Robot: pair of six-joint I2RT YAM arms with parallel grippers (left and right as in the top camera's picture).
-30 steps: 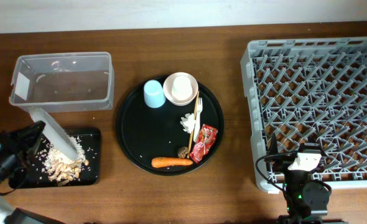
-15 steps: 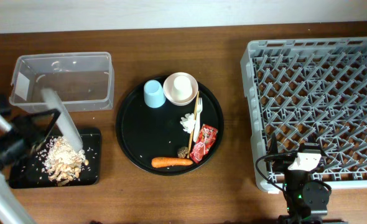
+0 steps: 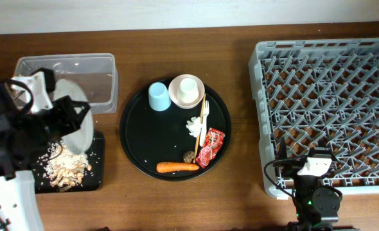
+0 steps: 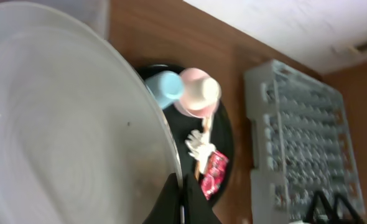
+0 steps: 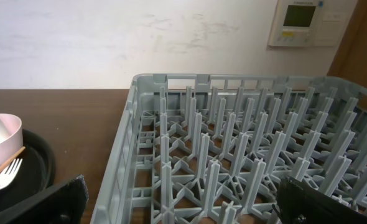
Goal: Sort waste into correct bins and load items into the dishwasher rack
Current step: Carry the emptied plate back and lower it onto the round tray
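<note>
My left gripper (image 4: 182, 190) pinches the tilted grey plate (image 4: 65, 124) by its rim, so it could slip. My right gripper (image 5: 183, 202) gapes wide.

Brown wooden table (image 3: 241, 192), pale wall along far edge. Round black tray (image 3: 144, 144) near table middle. Grey lattice dishwasher rack (image 3: 331, 109) right of round tray, strip of bare wood between. Clear plastic tub (image 3: 80, 58) left of round tray, far side, just beside its rim; contact unclear. Flat black tray (image 3: 97, 176) left of round tray, near side, small gap, just in front of tub.
</note>
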